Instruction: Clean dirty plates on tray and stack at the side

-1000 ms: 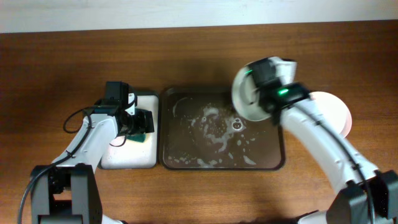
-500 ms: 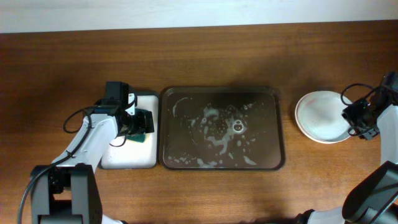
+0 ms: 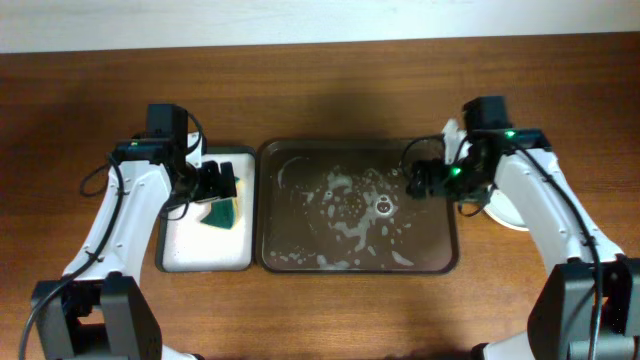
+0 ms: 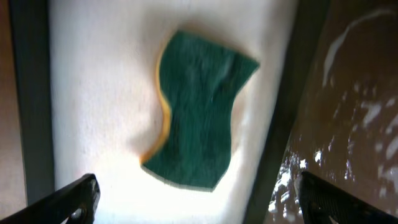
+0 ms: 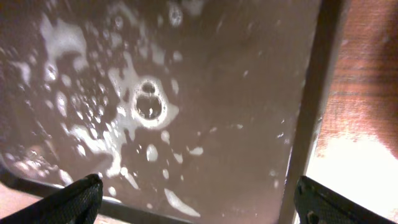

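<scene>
The dark brown tray lies mid-table, its wet bottom streaked with soapy foam. A white plate sits on the table just right of the tray, mostly hidden under my right arm; in the right wrist view the plate shows as a bright patch past the tray's rim. My right gripper hangs open over the tray's right side, nothing between its fingers. My left gripper is open above a green sponge, apart from it.
The sponge lies on a smaller black-rimmed tray with a white lining, left of the brown tray. Bare wooden table surrounds both trays, with a pale wall edge along the back.
My right gripper carried a plate from above the tray to the table at the right, opened, and swung back over the tray's right side. My left gripper rose off the sponge.
</scene>
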Robot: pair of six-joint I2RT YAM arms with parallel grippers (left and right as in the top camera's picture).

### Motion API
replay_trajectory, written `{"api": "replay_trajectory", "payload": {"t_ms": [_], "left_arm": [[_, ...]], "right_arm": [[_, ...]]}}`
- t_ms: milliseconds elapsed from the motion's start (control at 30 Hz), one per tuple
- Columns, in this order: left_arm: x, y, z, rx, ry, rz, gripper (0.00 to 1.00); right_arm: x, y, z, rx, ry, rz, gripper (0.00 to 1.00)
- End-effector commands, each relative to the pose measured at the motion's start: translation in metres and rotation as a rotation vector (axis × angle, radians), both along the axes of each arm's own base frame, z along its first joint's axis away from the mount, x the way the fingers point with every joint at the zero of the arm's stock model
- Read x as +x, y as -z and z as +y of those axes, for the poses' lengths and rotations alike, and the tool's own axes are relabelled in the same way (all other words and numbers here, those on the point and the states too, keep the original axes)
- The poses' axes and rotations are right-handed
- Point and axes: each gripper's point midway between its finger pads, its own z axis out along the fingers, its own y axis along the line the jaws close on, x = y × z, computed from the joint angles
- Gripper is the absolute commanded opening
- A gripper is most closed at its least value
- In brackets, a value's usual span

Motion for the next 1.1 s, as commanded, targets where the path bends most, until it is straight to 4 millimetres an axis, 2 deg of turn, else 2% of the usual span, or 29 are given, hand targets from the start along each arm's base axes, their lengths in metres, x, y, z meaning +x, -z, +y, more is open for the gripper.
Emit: {"api": "replay_trajectory", "payload": {"t_ms": [0, 33, 100, 167, 200, 333, 467, 567, 867, 1000, 1067], "left_arm": [[-0.029, -0.002, -0.003, -0.029, -0.020, 0.104, 0.99], [-0.043, -0.003, -0.003, -0.029, -0.021, 0.153, 0.99], [-0.056, -0.007, -0.003, -0.029, -0.020, 0.169, 0.99], [-0.068, -0.015, -0.003, -0.028, -0.018, 0.115, 0.99], [-0.070, -0.022, -0.003, -0.023, -0.002, 0.053, 0.99], [-0.085, -0.071, 0.004, 0.033, 0.028, -0.359, 0.99], [-0.117, -0.126, 0.004, 0.041, 0.022, -0.713, 0.99], [-0.126, -0.139, 0.004, 0.042, 0.020, -0.781, 1.00], [-0.127, -0.138, 0.004, 0.042, 0.021, -0.776, 0.99], [-0.127, -0.138, 0.004, 0.042, 0.021, -0.777, 0.99], [-0.127, -0.138, 0.004, 0.042, 0.021, -0.777, 0.99]], "right_arm": [[-0.025, 0.005, -0.002, -0.121, 0.002, 0.089, 0.99], [-0.034, 0.001, 0.002, -0.130, -0.014, 0.104, 0.99], [-0.041, -0.010, 0.010, -0.128, -0.045, 0.081, 0.99], [-0.045, -0.026, 0.018, -0.116, -0.071, 0.000, 0.99], [-0.047, -0.034, 0.020, -0.103, -0.064, -0.061, 0.99], [-0.069, -0.078, 0.001, -0.100, 0.023, -0.423, 0.99], [-0.098, -0.140, -0.013, -0.062, 0.078, -0.750, 0.99], [-0.102, -0.147, -0.014, -0.054, 0.082, -0.782, 0.99], [-0.102, -0.147, -0.014, -0.055, 0.083, -0.783, 0.99], [-0.109, -0.160, -0.042, -0.087, 0.204, -0.852, 0.99], [-0.114, -0.170, -0.052, -0.116, 0.209, -1.010, 0.99]]}}
